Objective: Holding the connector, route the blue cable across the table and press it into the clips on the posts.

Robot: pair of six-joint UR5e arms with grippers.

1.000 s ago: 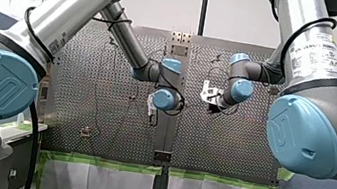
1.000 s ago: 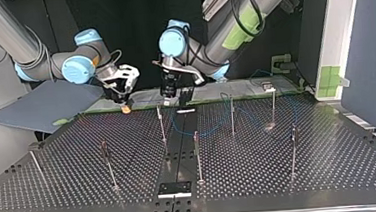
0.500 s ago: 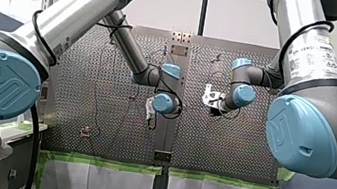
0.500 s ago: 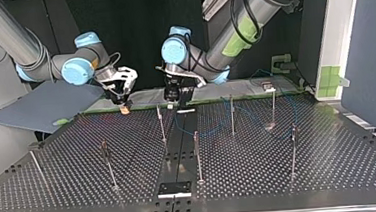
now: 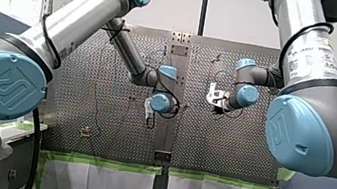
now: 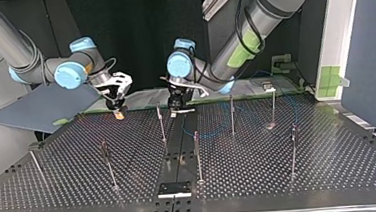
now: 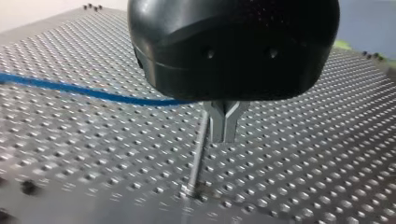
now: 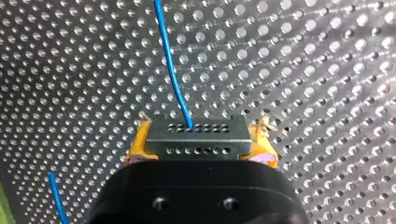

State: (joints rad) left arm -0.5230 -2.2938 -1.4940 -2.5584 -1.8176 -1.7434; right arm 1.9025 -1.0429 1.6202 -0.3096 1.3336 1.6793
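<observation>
Right jaws: clamped on the connector (image 8: 196,144), with a yellow pad (image 8: 136,144) pressed against each end of it.
Connector: a grey metal block with rows of small holes, held just above the surface (image 8: 327,70). In the top view it sits left of the middle, on the far side.
Blue cable (image 8: 172,65): leaves the middle of the connector and runs straight ahead of the right jaws over the perforated plate. A second short stretch shows beside the jaws' black body.
Left jaws: the metal fingers (image 7: 219,126) are together, tips pointing down at the surface. I cannot tell whether the cable is pinched between them.
Cable at the left jaws: comes in low across the surface and passes out of sight behind the black body.
Post (image 7: 198,154): a thin rod just beside the left fingers, its foot set in the plate.
Top view: the left jaws hang near the middle posts (image 6: 161,123). The cable lies slack on the surface among the posts right of middle.
</observation>
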